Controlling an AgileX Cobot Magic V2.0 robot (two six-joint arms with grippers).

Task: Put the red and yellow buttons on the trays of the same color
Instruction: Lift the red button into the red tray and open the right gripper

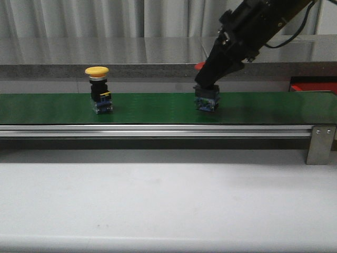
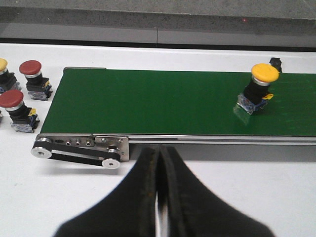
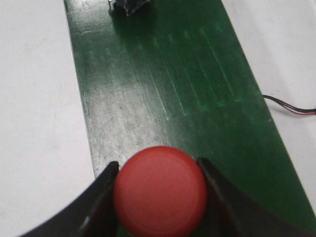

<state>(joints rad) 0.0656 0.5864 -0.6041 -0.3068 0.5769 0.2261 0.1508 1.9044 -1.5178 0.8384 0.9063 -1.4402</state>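
A red button is held just above the green belt, its dark base off the belt surface. My right gripper is shut on its dark body, below the cap, one black finger pressed against each side; in the front view this gripper reaches down from the upper right. A yellow button stands upright on the belt further left, also visible as the yellow button in the left wrist view. My left gripper is shut on nothing, in front of the belt's end. A red tray shows behind the belt's right end. No yellow tray is in view.
Two red buttons and part of a yellow one stand on the white table beside the belt's end roller. A metal rail runs along the belt's front. A thin cable lies beside the belt.
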